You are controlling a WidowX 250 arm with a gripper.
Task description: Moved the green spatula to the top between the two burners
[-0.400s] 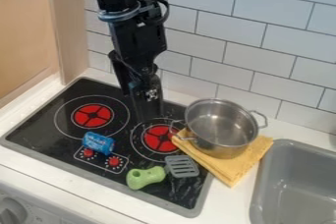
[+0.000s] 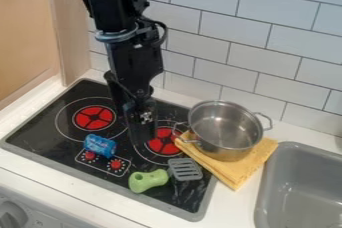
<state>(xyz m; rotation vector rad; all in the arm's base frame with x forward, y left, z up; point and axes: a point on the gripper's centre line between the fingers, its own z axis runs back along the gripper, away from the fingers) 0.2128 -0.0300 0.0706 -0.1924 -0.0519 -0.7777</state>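
Your one fixed camera view: looks down at a slant from the counter's front side, above the stove knob [image 2: 12, 214]. Faces the tiled wall [image 2: 267, 32] obliquely; counter lines run down to your right. Mid-close: near enough that the cooktop [image 2: 47, 134] fits whole, while the frame's edge cuts the sink [image 2: 300, 177].

From the gripper [image 2: 142, 141], a gap is running toward seven o'clock between blue can [image 2: 99, 145] and green spatula [image 2: 156, 177]; the pot [image 2: 227, 147] is blocking three o'clock.

pot [image 2: 225, 129] on cloth [image 2: 248, 164], spatula [image 2: 159, 176] on stovetop [image 2: 41, 128]
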